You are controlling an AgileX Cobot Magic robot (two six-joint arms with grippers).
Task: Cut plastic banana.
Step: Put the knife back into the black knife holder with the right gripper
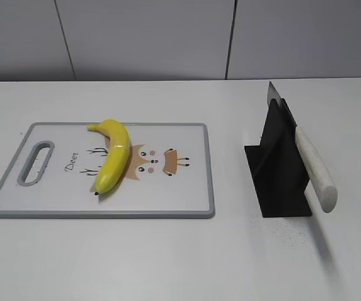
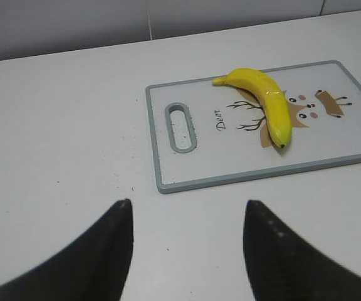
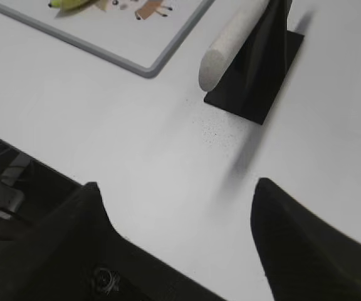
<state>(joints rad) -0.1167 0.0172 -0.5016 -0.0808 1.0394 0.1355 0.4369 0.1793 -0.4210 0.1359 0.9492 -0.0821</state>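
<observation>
The yellow plastic banana (image 1: pixel 113 155) lies whole on a white cutting board with a grey rim (image 1: pixel 209 164). Both also show in the left wrist view, the banana (image 2: pixel 263 100) on the board (image 2: pixel 162 164), and the banana's end (image 3: pixel 74 4) on the board (image 3: pixel 144 64) in the right wrist view. A knife with a white handle (image 1: pixel 315 169) rests in a black stand (image 1: pixel 279 172); the handle (image 3: pixel 234 42) and stand (image 3: pixel 263 75) face the right wrist. My left gripper (image 2: pixel 187 204) is open and empty before the board. My right gripper (image 3: pixel 175 185) is open and empty, short of the knife handle. Neither arm shows in the exterior view.
The white table (image 1: pixel 168 257) ends at a front edge in the right wrist view, with cables and dark floor (image 3: pixel 5 169) beyond it. A grey panelled wall (image 1: pixel 168 37) stands behind the table. The board has a handle slot (image 1: pixel 36 162) at its left end.
</observation>
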